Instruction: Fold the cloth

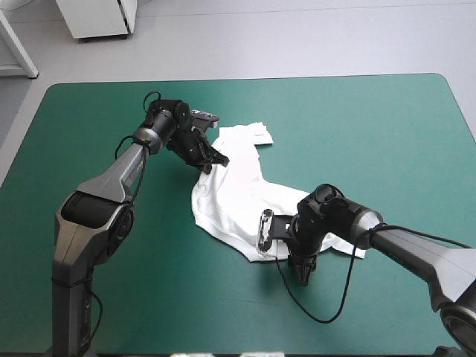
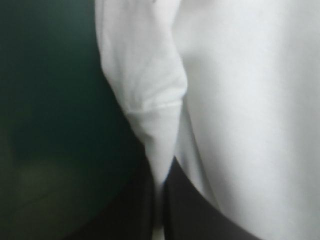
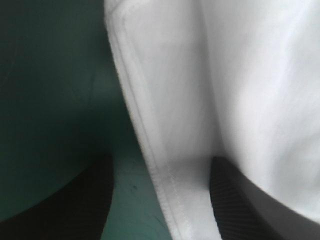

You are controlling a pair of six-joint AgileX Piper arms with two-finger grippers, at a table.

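Centrally on the bench with the teal-green cover (image 1: 372,134), a white, short-sleeved fabric T-shirt (image 1: 238,186) is laid loosely, creased and skewed, running from mid-bench toward the near right corner. No neat fold is seen. The task is judged to be at an early stage, with the flattening and every fold left to be done. The left jaws, at the shirt's far left part, are all but closed, and a thin ridge of white fabric is pinched between them. The right jaws, at the shirt's near edge, are held apart; the stitched hem (image 3: 150,165) lies between them and is not gripped. No brand, label or readable writing can be made out.
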